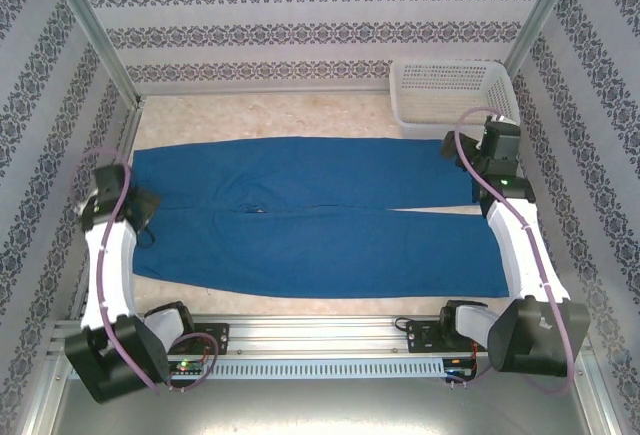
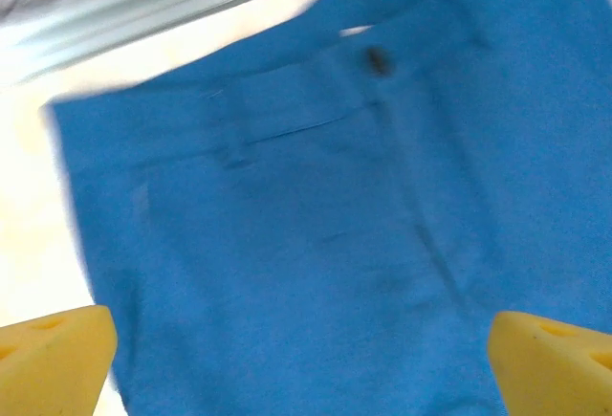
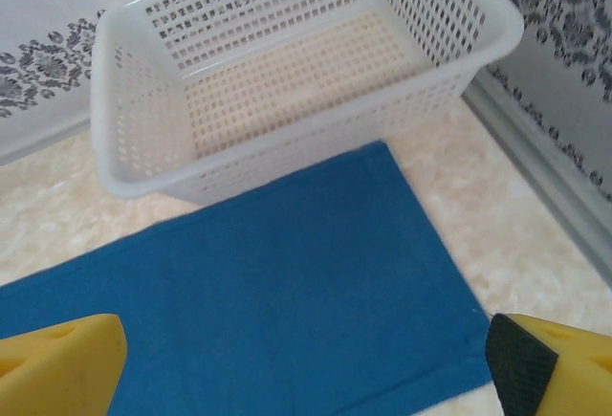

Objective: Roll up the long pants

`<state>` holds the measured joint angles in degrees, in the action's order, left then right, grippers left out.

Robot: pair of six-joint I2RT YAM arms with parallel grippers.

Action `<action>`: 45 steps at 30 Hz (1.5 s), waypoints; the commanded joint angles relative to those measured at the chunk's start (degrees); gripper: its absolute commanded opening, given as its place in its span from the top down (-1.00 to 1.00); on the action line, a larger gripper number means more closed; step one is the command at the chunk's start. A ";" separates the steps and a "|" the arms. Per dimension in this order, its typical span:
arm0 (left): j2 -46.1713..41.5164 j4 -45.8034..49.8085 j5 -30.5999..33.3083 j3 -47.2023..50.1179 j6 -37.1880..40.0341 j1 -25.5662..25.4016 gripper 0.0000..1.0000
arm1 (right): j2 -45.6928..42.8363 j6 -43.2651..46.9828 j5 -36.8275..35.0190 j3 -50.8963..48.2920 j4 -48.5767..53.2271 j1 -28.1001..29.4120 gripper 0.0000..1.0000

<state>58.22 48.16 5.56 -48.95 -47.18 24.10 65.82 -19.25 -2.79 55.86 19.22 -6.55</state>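
1. The left gripper (image 2: 304, 363) is poised over the waist end of the long pants (image 1: 320, 220), the end farthest from the white basket (image 1: 455, 95). Its yellow fingertips (image 2: 57, 359) are spread wide apart, and nothing is gripped between them.
2. Beneath that gripper, the waistband (image 2: 287, 81) is seen lying flat with a dark button (image 2: 380, 60) at its middle, though this view is blurred.
3. The long pants are laid flat on the pale table (image 1: 300, 115). They are stretched lengthwise from the waist, well apart from the basket, to the leg ends near it. The two legs are set side by side, and a narrow strip of table is seen between them toward the basket end.
4. The right gripper (image 3: 304, 368) is poised above the cuff (image 3: 382, 273) of the leg nearer the basket. Its yellow fingers are opened fully and nothing is held. A black pad (image 3: 521, 363) is visible on the inner face of one finger.
5. The white basket (image 3: 287, 148) is set upright, with its perforated front wall just beside that cuff. Whether fabric and basket are touching cannot be told.
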 commanded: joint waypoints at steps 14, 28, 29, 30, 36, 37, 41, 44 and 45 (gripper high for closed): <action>5.36 -5.19 -8.80 11.96 -5.14 16.75 -1.00 | -8.54 -2.39 5.63 -3.07 9.40 -0.85 -0.89; 15.36 -5.17 3.01 3.66 -3.19 16.95 -1.00 | -8.83 -3.38 5.32 -4.62 8.99 -0.84 -0.86; 16.55 -4.93 2.96 3.26 -3.26 16.95 -1.00 | -8.76 -3.39 5.41 -4.66 8.99 -0.81 -0.85; 17.82 -4.92 2.85 2.83 -3.65 16.95 -1.00 | -8.60 -3.42 5.50 -4.62 9.00 -0.84 -0.85; 23.14 -7.48 1.90 2.88 -4.72 16.95 -1.00 | -8.06 -3.64 5.68 -4.83 8.88 -0.84 -0.83; 23.53 -7.64 2.23 2.80 -4.56 16.95 -1.00 | -8.02 -3.36 5.55 -4.71 9.07 -0.84 -0.83; 24.58 -8.11 3.40 2.46 -4.15 16.92 -1.00 | -8.09 -2.81 4.44 -4.70 9.47 -0.84 -0.84; 25.22 -9.32 3.07 2.69 -4.50 16.93 -0.98 | -8.07 -2.89 4.27 -5.10 9.18 -0.84 -0.84; 25.29 -10.04 2.86 2.87 -4.59 16.95 -0.97 | -7.95 -2.98 4.36 -5.29 9.04 -0.87 -0.84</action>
<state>82.89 40.16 7.20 -45.36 -51.64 40.60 57.78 -22.20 2.44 51.83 28.05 -7.01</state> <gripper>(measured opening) 0.989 0.920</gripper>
